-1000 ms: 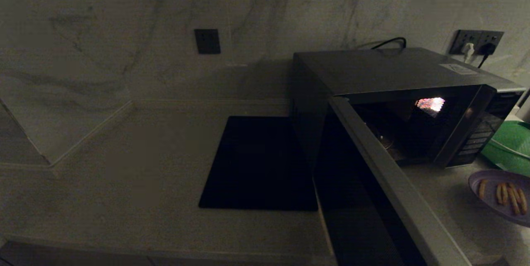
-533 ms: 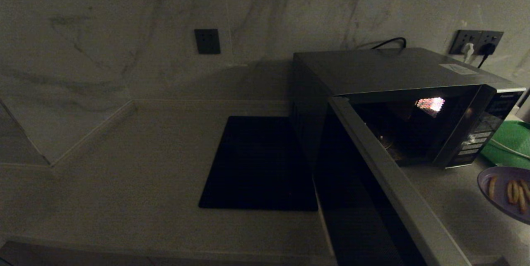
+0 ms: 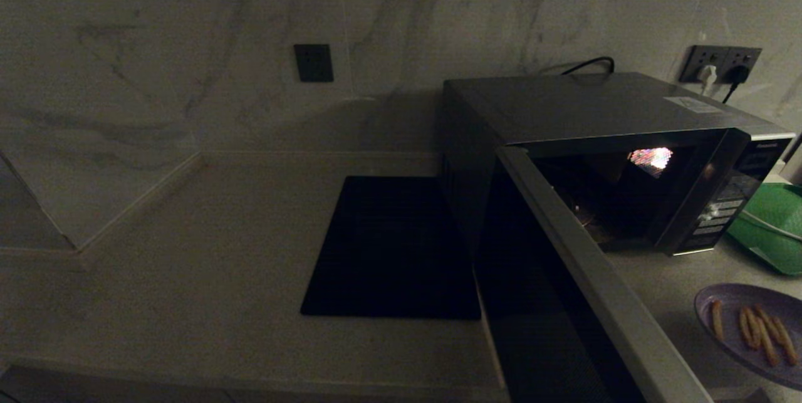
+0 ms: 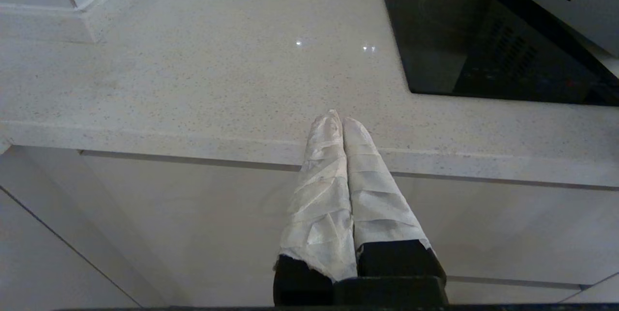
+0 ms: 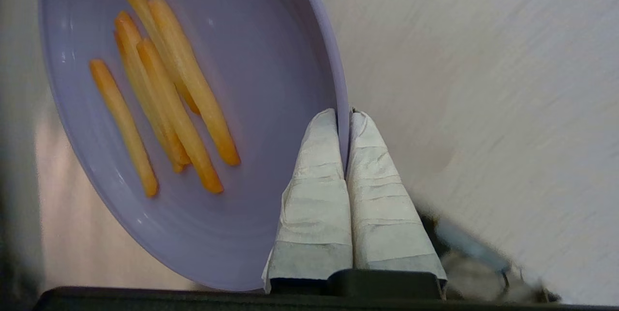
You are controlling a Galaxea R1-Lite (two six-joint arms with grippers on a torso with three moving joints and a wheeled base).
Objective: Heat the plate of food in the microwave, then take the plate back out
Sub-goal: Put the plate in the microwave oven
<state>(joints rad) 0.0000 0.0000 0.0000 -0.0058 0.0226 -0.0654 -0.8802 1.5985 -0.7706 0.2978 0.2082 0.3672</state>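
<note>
Two arms: right working, left parked
Right gripper (image 5: 344, 122): jaws pinching the rim of the plate of food (image 3: 739, 321), at the head view's lower right, in front of the microwave (image 3: 601, 115)
Microwave: door swung open, interior lit
Left gripper (image 4: 342, 125): jaws pressed together, empty, at the tabletop (image 4: 193, 69) edge
Black mat (image 3: 388, 246): left of the microwave
</note>
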